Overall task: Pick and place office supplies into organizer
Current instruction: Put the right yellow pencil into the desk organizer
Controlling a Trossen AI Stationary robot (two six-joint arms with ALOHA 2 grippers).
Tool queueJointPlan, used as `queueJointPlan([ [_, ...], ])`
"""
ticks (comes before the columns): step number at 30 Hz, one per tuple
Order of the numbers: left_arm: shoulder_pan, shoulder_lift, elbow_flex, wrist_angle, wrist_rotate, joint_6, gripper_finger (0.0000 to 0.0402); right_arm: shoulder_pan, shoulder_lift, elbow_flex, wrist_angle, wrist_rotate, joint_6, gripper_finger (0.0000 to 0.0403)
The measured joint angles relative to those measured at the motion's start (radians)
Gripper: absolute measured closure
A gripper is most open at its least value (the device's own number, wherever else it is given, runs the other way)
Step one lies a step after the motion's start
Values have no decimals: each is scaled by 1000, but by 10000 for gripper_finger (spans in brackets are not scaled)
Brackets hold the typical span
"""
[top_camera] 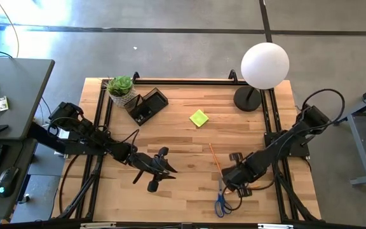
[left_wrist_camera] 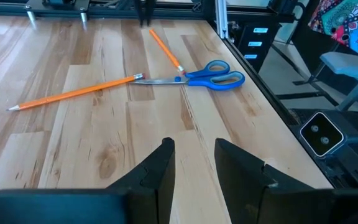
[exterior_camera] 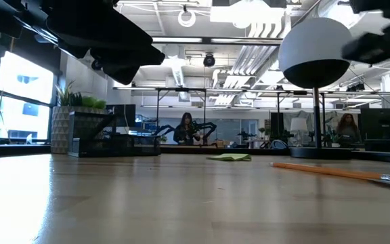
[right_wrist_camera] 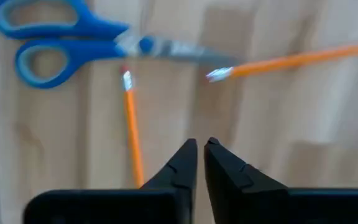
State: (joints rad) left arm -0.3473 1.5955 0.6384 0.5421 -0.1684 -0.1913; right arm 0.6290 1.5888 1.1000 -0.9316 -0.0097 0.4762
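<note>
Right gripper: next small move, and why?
Probably open the right gripper and lower it onto the nearer pencil. Its fingers are nearly closed with nothing between them, hovering above the table beside that pencil, which lies loose near the scissors, far from the organizer.

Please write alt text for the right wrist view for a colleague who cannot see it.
The right claw, nearly closed and empty, hangs above a wooden table. Beyond it lie blue-handled scissors and two orange pencils, their eraser ends near the scissor blades.
</note>
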Motion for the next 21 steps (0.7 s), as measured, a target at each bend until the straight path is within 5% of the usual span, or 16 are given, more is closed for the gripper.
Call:
queueJointPlan([
  [9, 0, 0, 0, -16, 0, -15, 300, 125, 82, -35, 256, -82, 209, 313],
  [21, 0, 0, 0, -7, 0, -16, 300, 162, 178, -31, 208, -69, 302, 356],
])
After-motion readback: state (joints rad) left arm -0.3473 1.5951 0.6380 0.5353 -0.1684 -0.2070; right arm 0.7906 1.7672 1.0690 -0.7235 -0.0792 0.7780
